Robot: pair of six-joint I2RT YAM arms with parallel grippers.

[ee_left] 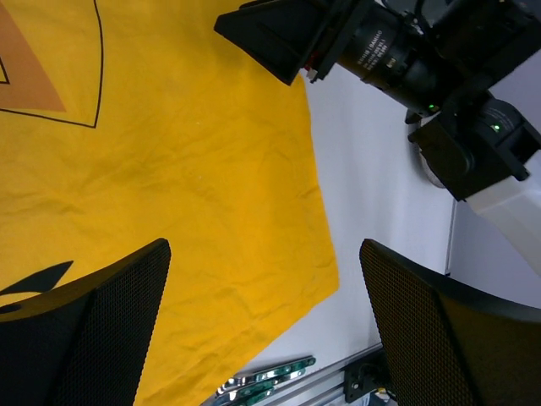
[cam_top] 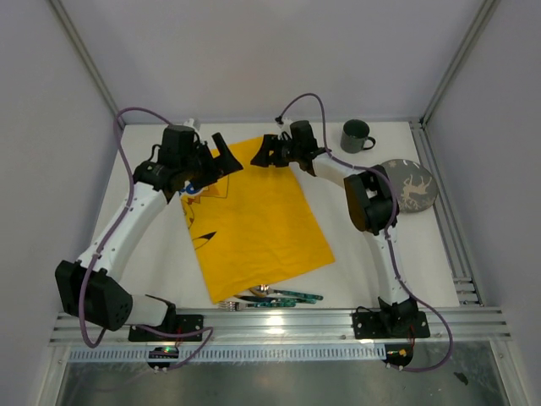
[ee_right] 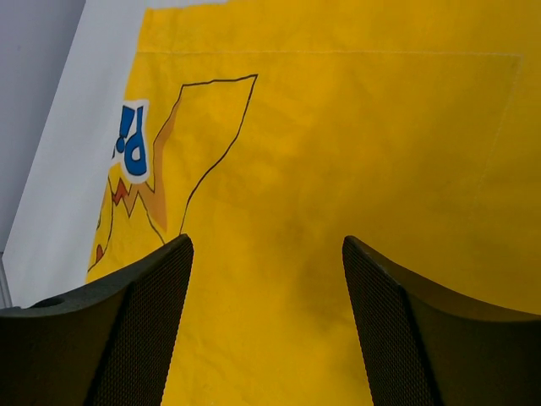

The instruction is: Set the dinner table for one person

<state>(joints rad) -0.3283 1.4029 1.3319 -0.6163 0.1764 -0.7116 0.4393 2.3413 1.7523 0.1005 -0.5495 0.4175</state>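
Note:
A yellow cartoon-printed cloth (cam_top: 254,220) lies spread flat on the white dinner table (cam_top: 363,245). My left gripper (cam_top: 226,156) hovers open over the cloth's far left part, nothing between its fingers. My right gripper (cam_top: 260,150) hovers open over the cloth's far edge, facing the left one. In the left wrist view the left gripper (ee_left: 264,249) looks down on the cloth (ee_left: 194,152), with the right gripper (ee_left: 270,38) at the top. In the right wrist view the right gripper (ee_right: 266,241) spans plain cloth (ee_right: 338,127) beside the printed figure.
A dark green mug (cam_top: 357,135) stands at the far right. A dark plate (cam_top: 410,186) with a pale animal print lies near the right edge. Green-handled cutlery (cam_top: 275,296) lies by the cloth's near corner, close to the aluminium rail (cam_top: 279,326). Grey walls enclose the table.

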